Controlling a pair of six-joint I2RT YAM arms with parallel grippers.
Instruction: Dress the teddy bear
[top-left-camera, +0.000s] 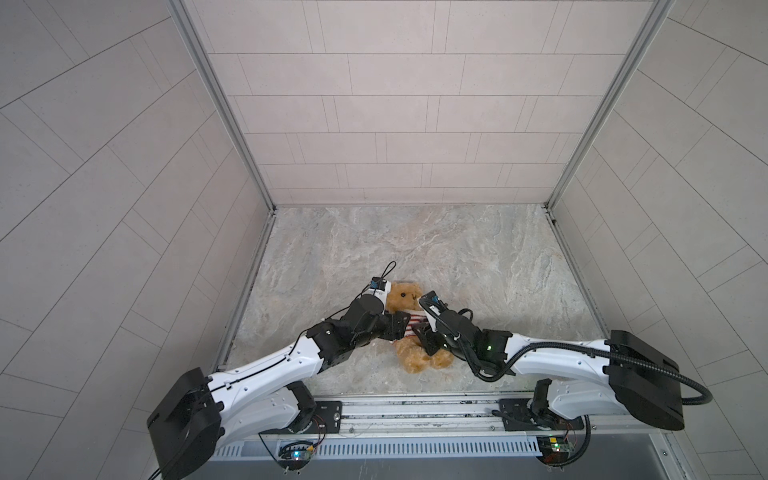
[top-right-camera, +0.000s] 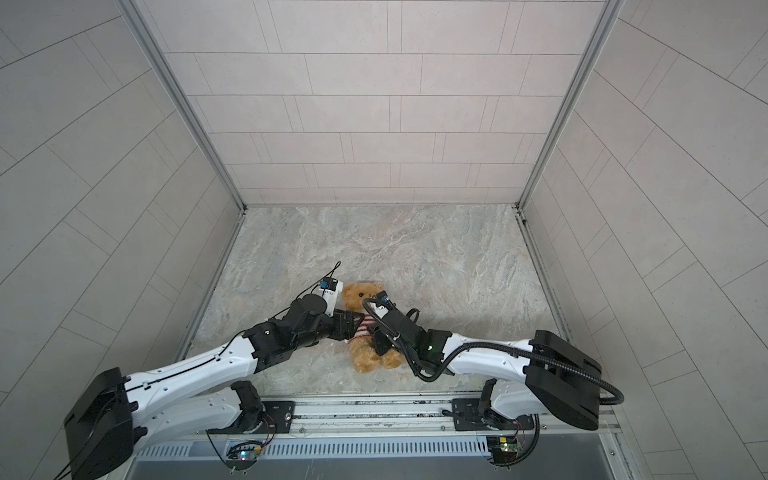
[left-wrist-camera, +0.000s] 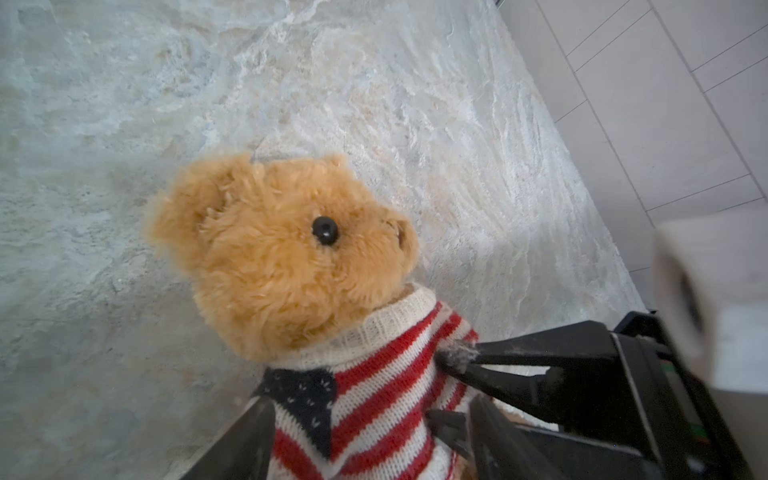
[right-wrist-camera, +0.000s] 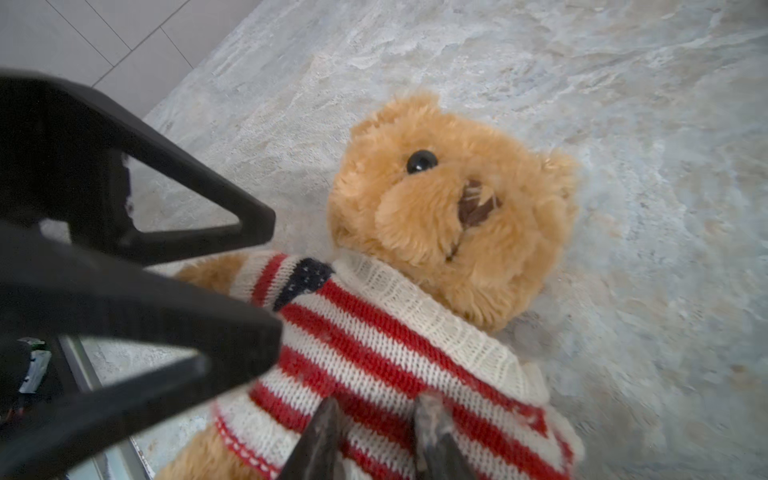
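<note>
- Teddy bear (top-left-camera: 405, 296): golden-brown plush with a dark eye and nose, lying on its back on the desk (top-left-camera: 415, 249). In both top views it is near the front edge, between the two arms, with its head toward the far wall and its legs toward the front.
- Sweater (right-wrist-camera: 395, 340): red-and-white striped knit on the bear's torso, with the cream collar around the neck. A navy patch (left-wrist-camera: 307, 390) with white flecks sits on the chest. One furry arm shows past a sleeve end.
- Left tool (left-wrist-camera: 365, 419): jaws wide apart, one finger on each side of the sweatered torso. It grips nothing. Its black triangular fingers (right-wrist-camera: 187, 316) fill one side of the right wrist view.
- Right tool (right-wrist-camera: 376, 419): jaws drawn narrow and partly open over the front of the sweater, with a gap between the fingertips and no fold gripped. One fingertip, fuzzy with lint, presses the knit at the bear's side.
- Desk: grey-beige, stone-patterned, carrying only the bear.
- Walls (top-left-camera: 374, 104): pale tiled panels on three sides.
</note>
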